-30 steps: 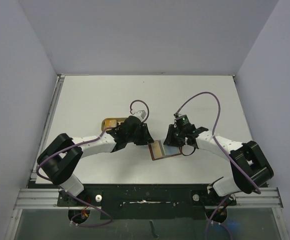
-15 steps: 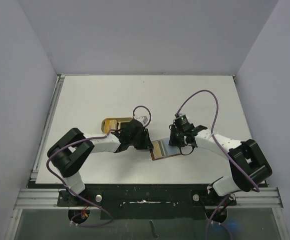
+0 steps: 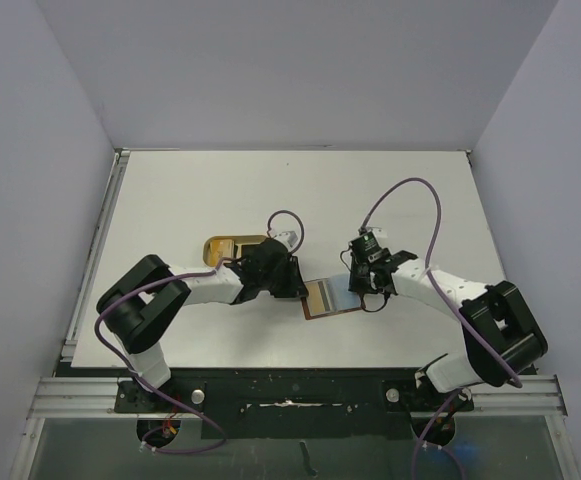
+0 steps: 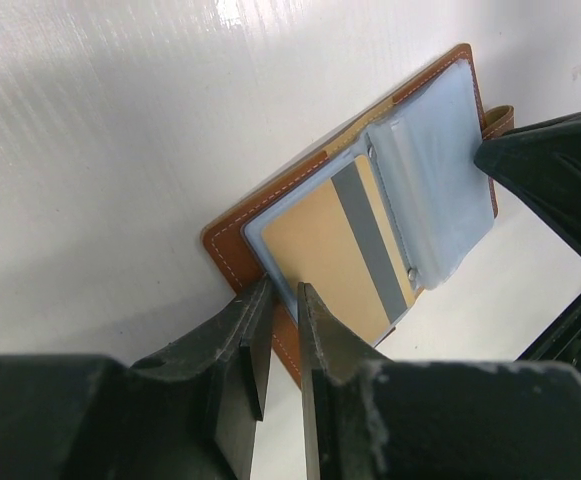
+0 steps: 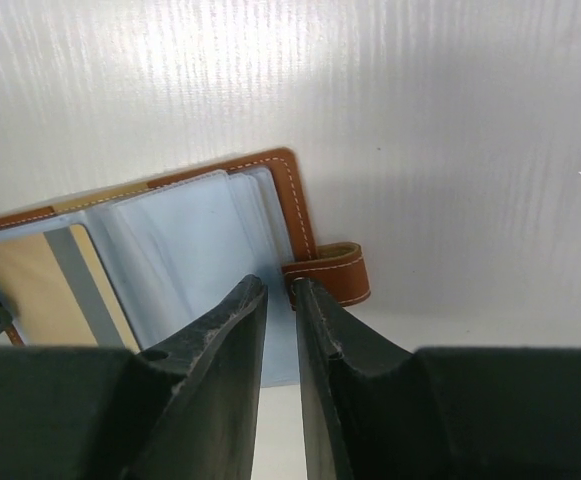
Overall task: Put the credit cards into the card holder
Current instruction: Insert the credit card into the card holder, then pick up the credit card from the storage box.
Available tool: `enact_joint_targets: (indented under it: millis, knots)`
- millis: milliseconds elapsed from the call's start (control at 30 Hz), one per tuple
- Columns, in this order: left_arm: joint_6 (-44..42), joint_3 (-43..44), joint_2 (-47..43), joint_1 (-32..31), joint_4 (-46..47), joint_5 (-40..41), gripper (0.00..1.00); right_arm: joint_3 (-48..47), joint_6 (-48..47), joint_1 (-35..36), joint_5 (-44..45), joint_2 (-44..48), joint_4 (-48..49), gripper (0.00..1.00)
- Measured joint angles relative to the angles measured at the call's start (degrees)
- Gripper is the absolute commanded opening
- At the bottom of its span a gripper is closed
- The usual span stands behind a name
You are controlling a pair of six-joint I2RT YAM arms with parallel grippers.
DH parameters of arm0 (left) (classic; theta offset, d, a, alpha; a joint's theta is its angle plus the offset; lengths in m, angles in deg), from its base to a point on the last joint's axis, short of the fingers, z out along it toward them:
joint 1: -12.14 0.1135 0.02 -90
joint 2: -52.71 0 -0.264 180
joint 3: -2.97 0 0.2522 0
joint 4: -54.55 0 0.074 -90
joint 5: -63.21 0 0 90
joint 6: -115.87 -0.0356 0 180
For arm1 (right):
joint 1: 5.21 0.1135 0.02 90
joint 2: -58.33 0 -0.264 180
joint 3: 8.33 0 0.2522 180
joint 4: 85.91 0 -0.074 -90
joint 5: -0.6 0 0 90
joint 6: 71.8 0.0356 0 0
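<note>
Claw status, left claw: jaws nearly together and pinching the left side of the card holder, with the leather edge between them. Right claw: jaws nearly together at the opposite edge, just beside the snap tab. A pale sleeve shows in the gap, but it cannot be told whether it is gripped. The card holder lies open and flat on the table between the two arms, clear sleeves facing up. One tan credit card with a grey stripe sits inside the left sleeve, so, as a judgement, at least one insertion is complete. An orange card can be made out in the tan tray. The tan tray behind the left arm is partly hidden, and its contents cannot all be read, so the remaining count is unknown. Pale lilac walls enclose three sides. The table is white, with a faint ribbed sheen in the wrist views.
</note>
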Motion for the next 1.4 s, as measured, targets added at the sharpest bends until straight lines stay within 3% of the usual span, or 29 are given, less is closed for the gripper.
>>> enact_joint_targets:
  millis: [133,267,600,1067,1400]
  knots:
    - [-0.2,0.5,0.0,0.0,-0.6,0.3,0.18,0.8,0.1,0.0,0.8,0.9,-0.7,0.22]
    - [-1.7,3.4,0.0,0.0,-5.0,1.1,0.21,1.2,0.2,0.0,0.8,3.0,-1.7,0.30]
    - [-9.9,13.7,-5.0,2.7,-18.1,11.7,0.37,1.2,0.2,0.0,-1.0,14.2,-2.5,0.42]
    - [-18.4,14.8,-6.0,16.4,-31.0,26.9,0.50,1.3,0.8,0.0,-4.8,23.7,0.7,0.46]
    - [-21.1,15.7,-0.6,17.1,-32.7,30.1,0.50,1.8,1.4,0.0,-5.6,23.8,1.8,0.46]
